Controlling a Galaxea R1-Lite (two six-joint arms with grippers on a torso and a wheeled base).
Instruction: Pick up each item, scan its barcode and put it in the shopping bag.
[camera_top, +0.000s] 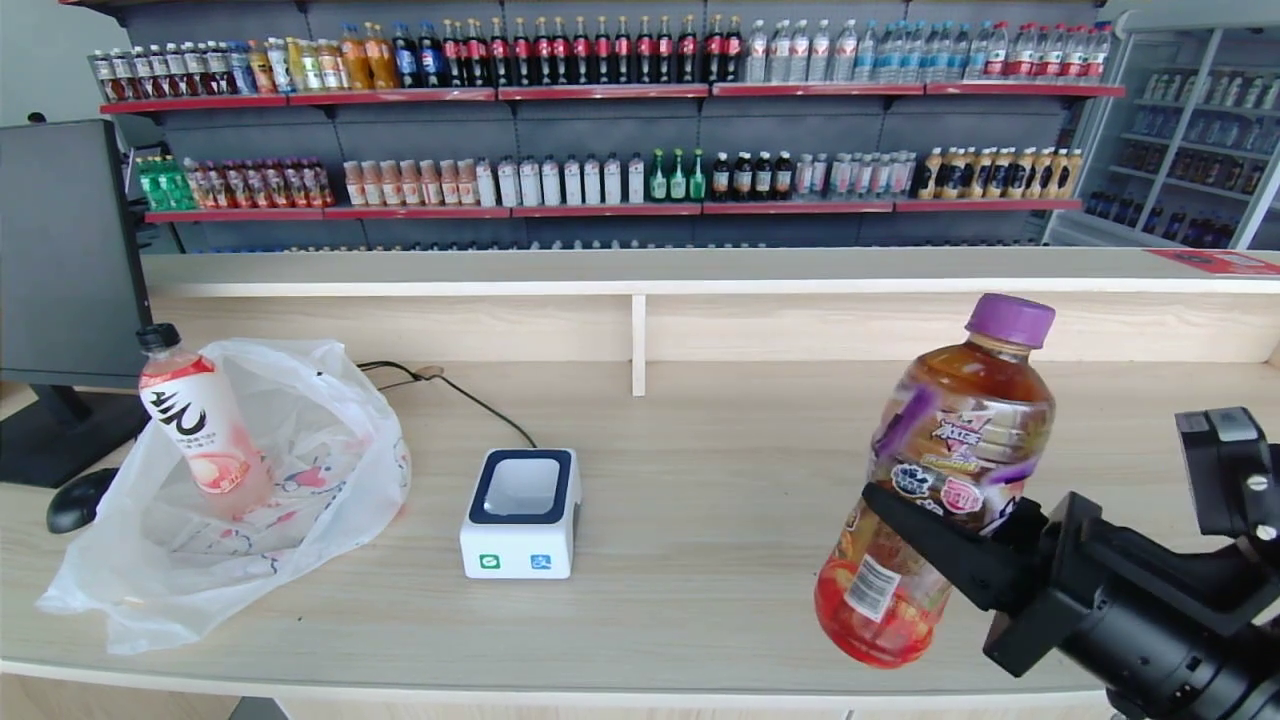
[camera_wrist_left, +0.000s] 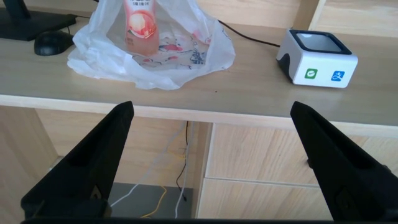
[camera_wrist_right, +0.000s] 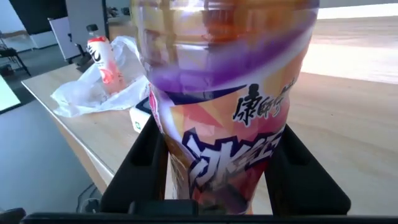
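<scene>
Tea bottle (camera_top: 940, 470) w/ purple cap, tilted over counter (camera_top: 700, 480), clamped in right pincer (camera_top: 935, 545); left pincer (camera_wrist_left: 211, 155) wide apart, empty. Pink bottle (camera_top: 200, 420) sits in shopping bag (camera_top: 330, 440).

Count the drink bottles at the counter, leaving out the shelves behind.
2: a pink bottle stands in the plastic bag at left; a purple-capped bottle is gripped by the right claw.

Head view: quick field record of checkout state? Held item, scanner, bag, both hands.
held item: purple-capped tea bottle, tilted, above the counter
right hand: shut on tea bottle's lower half
left hand: open, empty, before counter edge
scanner: on counter, between shopping bag and tea bottle
shopping bag: on counter, holds a pink drink bottle
</scene>
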